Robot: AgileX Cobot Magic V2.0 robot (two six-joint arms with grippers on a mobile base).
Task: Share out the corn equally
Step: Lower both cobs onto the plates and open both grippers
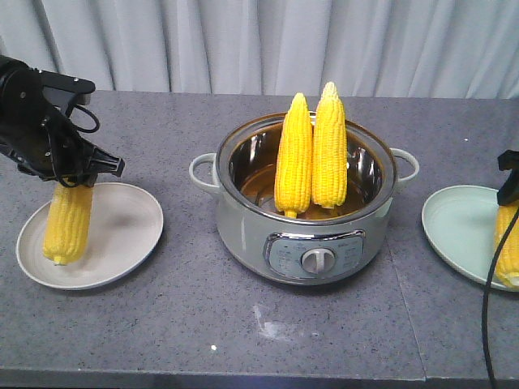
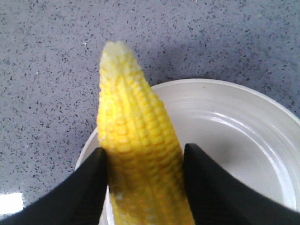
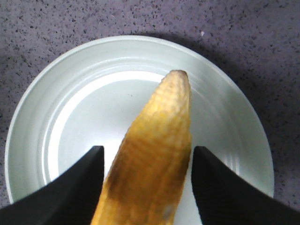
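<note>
Left arm (image 1: 36,121) comes in from the left edge, wrist pitched down. Left hand (image 1: 79,180) is clamped on the upper end of the left cob (image 1: 67,223), fingers (image 2: 84,187) tight on both flanks. Right hand (image 1: 509,185) is barely in frame at the right edge, pointing down, its fingers closed against the right cob (image 3: 157,150).

two cobs (image 1: 312,154) are standing in the pot (image 1: 243,235); left cob (image 1: 68,223) is hanging over left plate (image 1: 122,243), right cob (image 1: 508,243) over right plate (image 1: 454,219).
</note>
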